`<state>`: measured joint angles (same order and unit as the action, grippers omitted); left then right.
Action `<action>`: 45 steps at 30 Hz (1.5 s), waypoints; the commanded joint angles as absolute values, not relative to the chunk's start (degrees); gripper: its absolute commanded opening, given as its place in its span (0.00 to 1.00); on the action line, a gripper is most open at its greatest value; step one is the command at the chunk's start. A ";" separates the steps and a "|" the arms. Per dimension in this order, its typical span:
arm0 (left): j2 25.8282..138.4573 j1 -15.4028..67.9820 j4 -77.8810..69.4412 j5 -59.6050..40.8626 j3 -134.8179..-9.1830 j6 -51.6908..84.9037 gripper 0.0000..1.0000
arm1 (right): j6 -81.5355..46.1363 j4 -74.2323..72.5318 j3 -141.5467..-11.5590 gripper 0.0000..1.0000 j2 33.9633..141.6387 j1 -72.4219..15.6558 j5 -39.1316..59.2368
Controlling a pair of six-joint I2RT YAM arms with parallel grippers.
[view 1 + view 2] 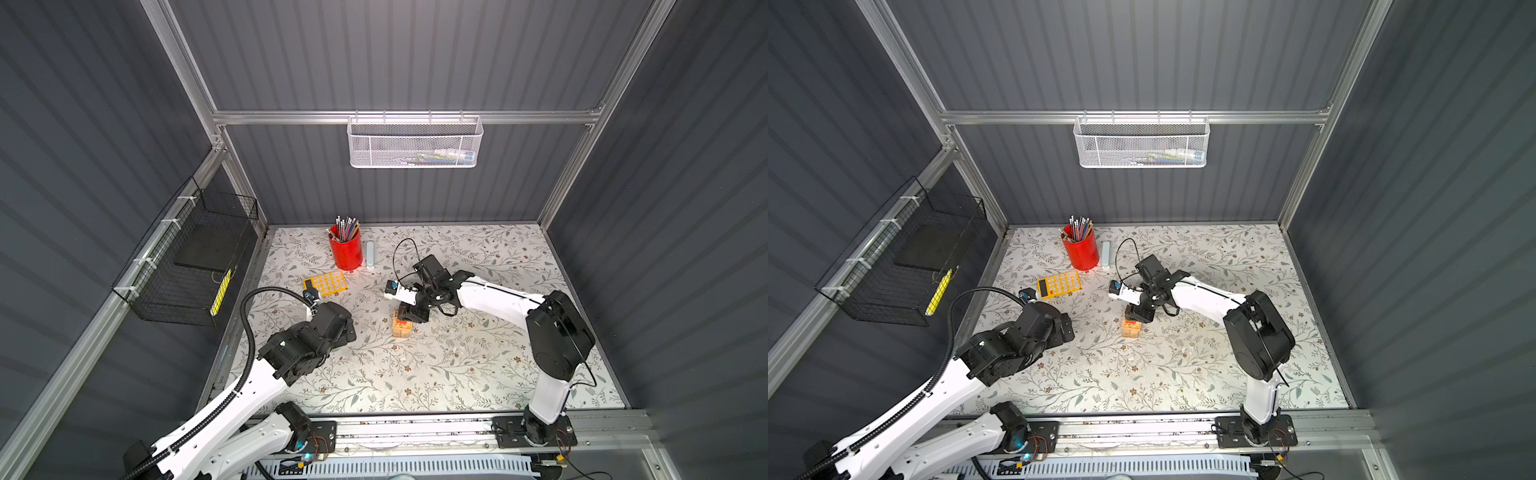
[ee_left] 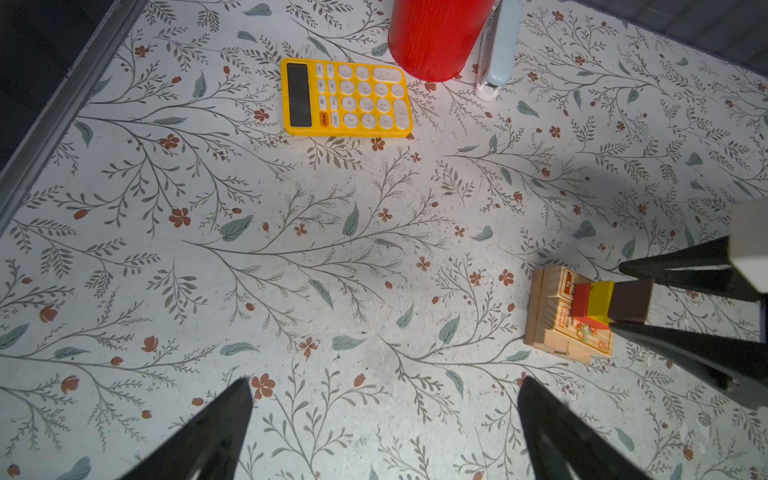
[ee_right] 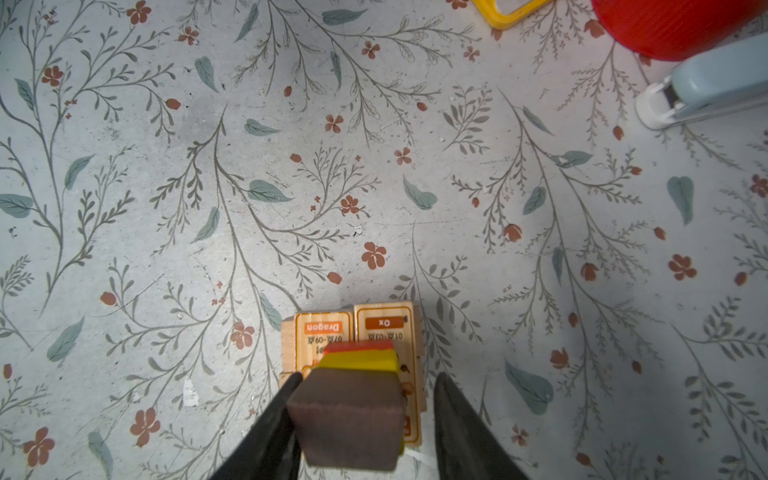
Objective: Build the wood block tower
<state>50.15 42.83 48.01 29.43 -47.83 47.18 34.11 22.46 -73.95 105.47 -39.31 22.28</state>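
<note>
The tan wood block tower [image 1: 402, 330] stands central on the floral table [image 1: 478, 374]; in both top views the right claw [image 1: 409, 315] covers its top. The right wrist view shows it open around the dark brown block [image 3: 349, 419], one finger [image 3: 270, 432] touching. The left claw [image 2: 386, 379] gapes wide.

In both top views the right hand [image 1: 409, 313] hides much of the wood block tower [image 1: 402, 331].

calculator [image 1: 325, 283] left of wood block tower [image 1: 402, 330], pencil cup [image 1: 346, 251] behind calculator, stapler [image 1: 370, 254] perhaps touching cup
</note>
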 commanded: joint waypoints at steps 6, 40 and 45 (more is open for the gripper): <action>50.53 43.04 49.38 30.43 -48.77 47.98 1.00 | 34.33 23.49 -75.12 0.60 104.82 -38.99 23.40; 77.77 7.19 -36.27 33.68 -24.21 2.90 1.00 | -7.43 -31.02 -21.18 0.99 69.79 1.74 -17.75; 89.37 6.96 -58.99 26.88 -19.16 2.11 1.00 | -3.11 -52.49 -16.90 0.99 75.32 2.37 -5.30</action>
